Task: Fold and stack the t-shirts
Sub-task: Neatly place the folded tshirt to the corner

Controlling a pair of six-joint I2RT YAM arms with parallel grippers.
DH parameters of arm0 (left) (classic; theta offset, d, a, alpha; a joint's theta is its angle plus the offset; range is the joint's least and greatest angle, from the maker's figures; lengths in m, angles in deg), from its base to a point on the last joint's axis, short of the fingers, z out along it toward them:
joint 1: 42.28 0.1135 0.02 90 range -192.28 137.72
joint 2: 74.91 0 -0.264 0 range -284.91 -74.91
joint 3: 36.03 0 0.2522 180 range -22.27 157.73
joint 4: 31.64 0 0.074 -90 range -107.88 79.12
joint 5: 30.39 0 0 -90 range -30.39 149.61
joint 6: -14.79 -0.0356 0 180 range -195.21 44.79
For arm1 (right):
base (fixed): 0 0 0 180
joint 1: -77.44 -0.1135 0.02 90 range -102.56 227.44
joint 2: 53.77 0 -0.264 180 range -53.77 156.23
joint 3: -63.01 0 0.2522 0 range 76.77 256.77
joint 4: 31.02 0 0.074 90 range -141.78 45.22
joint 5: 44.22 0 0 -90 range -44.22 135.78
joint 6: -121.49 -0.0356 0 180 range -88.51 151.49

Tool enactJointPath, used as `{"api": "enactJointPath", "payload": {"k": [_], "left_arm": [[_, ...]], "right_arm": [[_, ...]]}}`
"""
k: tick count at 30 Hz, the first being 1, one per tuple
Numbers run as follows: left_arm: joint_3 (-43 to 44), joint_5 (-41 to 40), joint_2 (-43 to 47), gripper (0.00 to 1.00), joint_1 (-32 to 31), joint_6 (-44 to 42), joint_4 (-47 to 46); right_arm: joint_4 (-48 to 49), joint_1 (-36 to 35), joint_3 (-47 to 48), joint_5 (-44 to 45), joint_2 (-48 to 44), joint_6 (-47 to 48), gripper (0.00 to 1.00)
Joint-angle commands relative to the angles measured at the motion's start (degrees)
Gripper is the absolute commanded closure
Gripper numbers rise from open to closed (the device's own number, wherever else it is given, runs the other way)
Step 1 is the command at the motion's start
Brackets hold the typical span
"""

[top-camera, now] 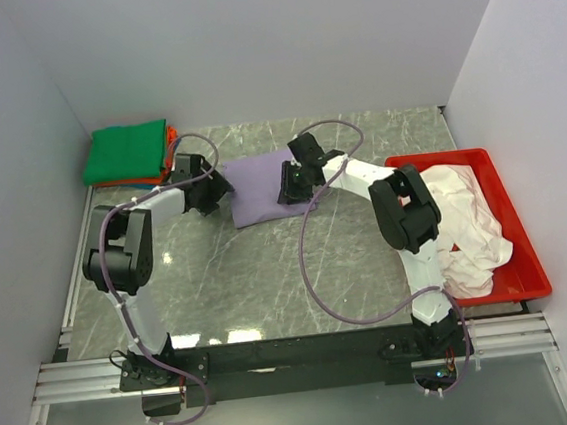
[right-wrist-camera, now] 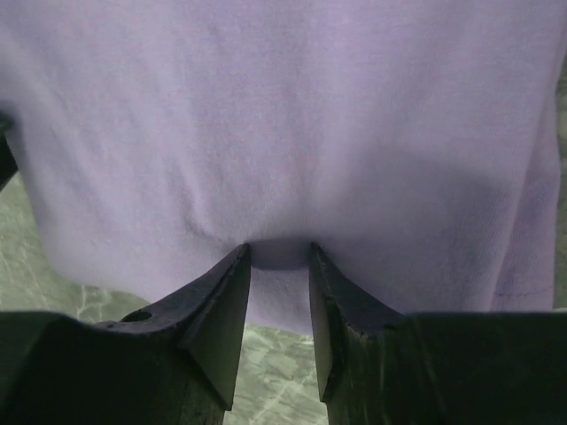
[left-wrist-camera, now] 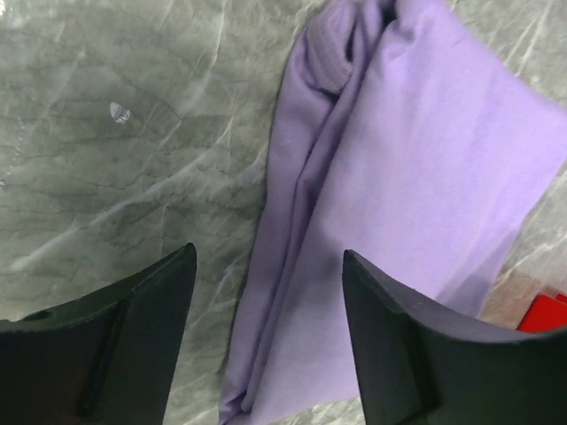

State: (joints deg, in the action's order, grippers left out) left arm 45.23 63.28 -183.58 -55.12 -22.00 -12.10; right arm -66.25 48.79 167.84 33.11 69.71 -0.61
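A lavender t-shirt point(top-camera: 259, 187), folded into a rectangle, lies on the marble table at the back centre. My left gripper point(top-camera: 213, 187) is at its left edge; in the left wrist view its jaws point(left-wrist-camera: 269, 336) stand wide open and empty over the shirt's bunched long edge point(left-wrist-camera: 416, 159). My right gripper point(top-camera: 294, 183) is at the shirt's right part; in the right wrist view point(right-wrist-camera: 279, 254) its narrowed jaws are part open and empty over the lavender cloth point(right-wrist-camera: 283, 133). A folded green t-shirt point(top-camera: 127, 152) lies on an orange-red one point(top-camera: 169, 143) at the back left.
A red tray point(top-camera: 512, 241) at the right holds crumpled pale pinkish-white t-shirts point(top-camera: 465, 220). White walls close in the back and both sides. Cables loop over the marble table point(top-camera: 259, 275) in front of the lavender shirt.
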Motion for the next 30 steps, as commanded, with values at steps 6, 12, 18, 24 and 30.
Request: {"api": "enactJointPath", "payload": {"k": [6,12,18,24,30], "left_arm": [[0.69,-0.58,-3.39,0.35,-1.40,-1.36,-0.60],[2.10,-1.46,-5.50,0.47,-2.10,-1.36,0.63],[8.41,-5.40,-9.02,0.56,-4.12,-3.20,7.29],[15.44,-11.03,-12.45,0.91,-4.83,-6.27,12.84],[27.49,-23.40,-16.66,1.00,-4.83,-12.68,23.30]], "right_arm": [[2.49,-1.33,-4.14,3.53,-4.48,-0.33,0.60],[3.02,-1.24,-5.55,3.44,-5.18,-0.25,0.61],[2.23,-1.42,-4.41,3.26,-5.88,-0.07,0.61],[0.03,-1.50,-3.18,4.40,-10.96,-0.33,0.57],[0.03,-1.59,-10.27,5.63,-23.00,-1.56,0.54]]}}
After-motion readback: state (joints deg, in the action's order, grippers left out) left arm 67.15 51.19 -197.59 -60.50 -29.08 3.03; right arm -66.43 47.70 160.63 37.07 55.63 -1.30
